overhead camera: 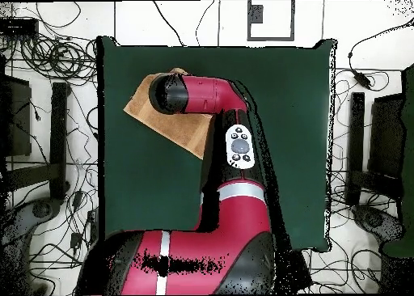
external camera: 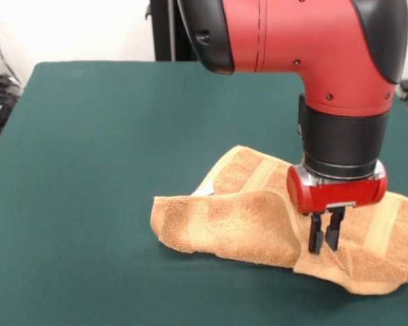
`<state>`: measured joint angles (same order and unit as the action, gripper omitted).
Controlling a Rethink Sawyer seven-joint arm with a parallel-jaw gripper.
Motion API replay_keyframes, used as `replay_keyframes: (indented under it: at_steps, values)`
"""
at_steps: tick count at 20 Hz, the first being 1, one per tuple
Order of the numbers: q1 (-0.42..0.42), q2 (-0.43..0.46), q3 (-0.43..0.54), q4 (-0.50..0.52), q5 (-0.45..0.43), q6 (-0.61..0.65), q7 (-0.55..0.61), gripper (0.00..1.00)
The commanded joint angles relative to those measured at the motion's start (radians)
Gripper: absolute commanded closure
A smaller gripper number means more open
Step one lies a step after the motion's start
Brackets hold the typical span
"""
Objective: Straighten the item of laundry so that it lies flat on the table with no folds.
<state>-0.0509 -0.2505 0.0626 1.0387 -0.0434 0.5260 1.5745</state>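
Front view, left to right: bare dark green table (external camera: 75,170), then the golden-tan towel (external camera: 224,224) lying rumpled toward the right side, running out to the picture's right edge. Towel's left part is folded over into a thick rounded roll with a bulging front edge. A small white tag (external camera: 202,190) shows at the back of that fold. A lighter flat woven band (external camera: 258,173) runs across the raised rear flap, and a 2nd band (external camera: 381,224) shows on the flatter right part. Front right corner of the towel lies flat on the table.

The red and black arm (external camera: 313,41) comes down from the top over the towel's right half. The end effector (external camera: 325,234) points straight down, its 2 black fingers (external camera: 316,238) close together with only a narrow gap. Tips are at or just above the cloth; contact cannot be told.

Overhead view: towel (overhead camera: 190,129) sits in the table's (overhead camera: 299,107) upper-left area, mostly covered by the arm (overhead camera: 202,95); end effector hidden there.
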Motion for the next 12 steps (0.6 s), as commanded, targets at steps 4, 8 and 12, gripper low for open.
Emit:
replay_keyframes:
  at_steps: [4,8,12]
  values:
    - [0.057,-0.191,0.014,0.110,-0.012,0.246,0.045,1.00]
    - [0.068,-0.209,0.003,0.092,-0.020,0.292,0.055,1.00]
    - [0.068,-0.204,0.009,0.063,-0.027,0.326,0.061,1.00]
